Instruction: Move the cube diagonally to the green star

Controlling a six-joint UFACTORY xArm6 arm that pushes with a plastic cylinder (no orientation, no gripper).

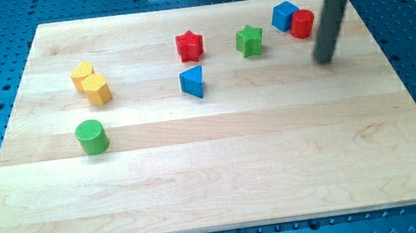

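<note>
A blue cube sits near the view's top right, touching a red cylinder on its right. A green star lies to the cube's lower left, a short gap away. My tip is at the end of the dark rod, below and right of the red cylinder, clear of all blocks.
A red star and a blue triangular block lie left of the green star. A yellow heart-shaped block and a yellow hexagonal block touch each other at the left, with a green cylinder below them. The wooden board rests on a blue perforated table.
</note>
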